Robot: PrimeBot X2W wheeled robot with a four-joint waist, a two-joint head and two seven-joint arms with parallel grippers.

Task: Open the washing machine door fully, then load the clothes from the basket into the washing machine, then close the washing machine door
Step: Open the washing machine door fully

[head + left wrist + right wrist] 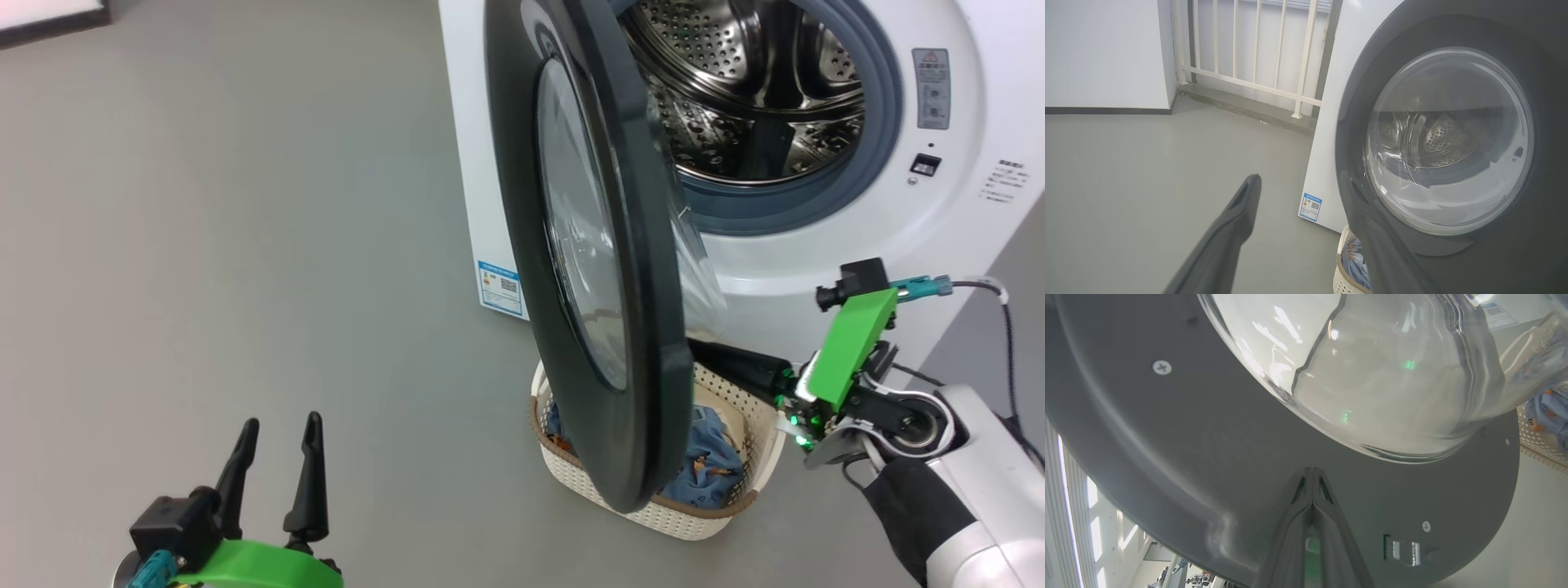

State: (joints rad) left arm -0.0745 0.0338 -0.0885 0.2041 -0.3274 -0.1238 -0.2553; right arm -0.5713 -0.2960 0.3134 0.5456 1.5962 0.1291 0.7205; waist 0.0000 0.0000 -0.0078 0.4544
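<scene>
The washing machine door is seen standing partly open from the washing machine. Its black lower edge hangs over the basket, in which the clothes are lying. The right gripper is seen with fingers pressed together, tips at the door's inner ring just below the glass bowl. The left gripper is held spread apart, well clear of the door's outer face, where bare grey floor is found.
</scene>
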